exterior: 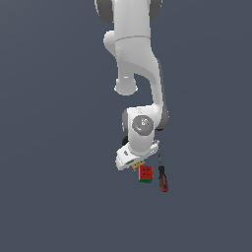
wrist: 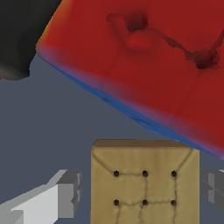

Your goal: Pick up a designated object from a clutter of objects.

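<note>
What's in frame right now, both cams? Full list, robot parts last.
tan block: 1, beige with dark dots, between the gripper fingers; a sliver shows under the hand in the exterior view
cube: 1, red top, green side in the exterior view, blue edge in the wrist view, just beyond the tan block
screwdriver: 1, red-and-black handle, thin dark shaft, on the exterior view's right of the cube
black object: 1, partly visible beside the cube in the wrist view, identity unclear
floor: dark grey-blue
gripper: 1, grey fingers flanking the tan block with gaps
arm: 1, white Panda
</note>
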